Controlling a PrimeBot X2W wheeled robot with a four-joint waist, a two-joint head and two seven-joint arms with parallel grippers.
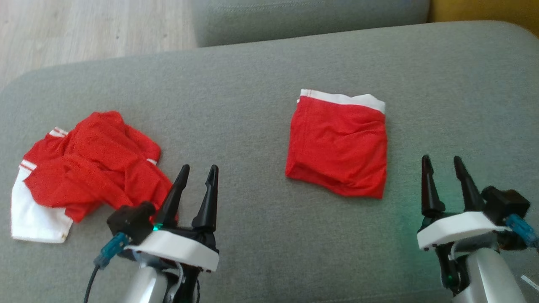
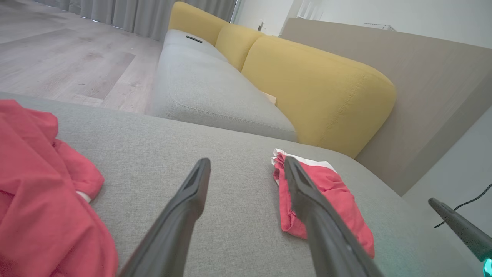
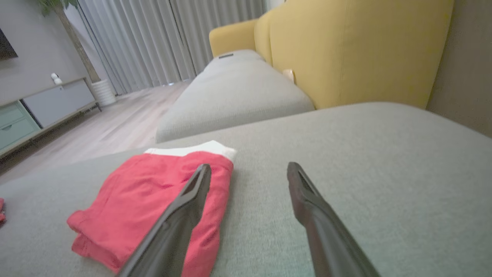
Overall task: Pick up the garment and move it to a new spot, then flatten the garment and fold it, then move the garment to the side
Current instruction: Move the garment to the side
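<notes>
A crumpled red garment (image 1: 92, 164) with white trim lies at the left of the grey cushion (image 1: 252, 84); in the left wrist view the crumpled garment (image 2: 34, 184) sits at the lower left. A folded red garment (image 1: 337, 147) with a white waistband lies flat right of centre, and shows again as a folded pile (image 2: 334, 192) (image 3: 146, 200). My left gripper (image 1: 199, 168) (image 2: 246, 161) hovers open just right of the crumpled one, holding nothing. Lower right of the folded one, my right gripper (image 1: 441, 158) (image 3: 250, 166) is open and holds nothing.
A second grey seat cushion (image 2: 207, 88) continues beyond, with yellow backrests (image 2: 315, 84) along the right. Wooden floor (image 1: 84, 29) lies past the cushion's far left edge. A cabinet (image 3: 42, 107) and curtains (image 3: 153, 42) stand far off. One right finger (image 2: 461, 227) shows in the left wrist view.
</notes>
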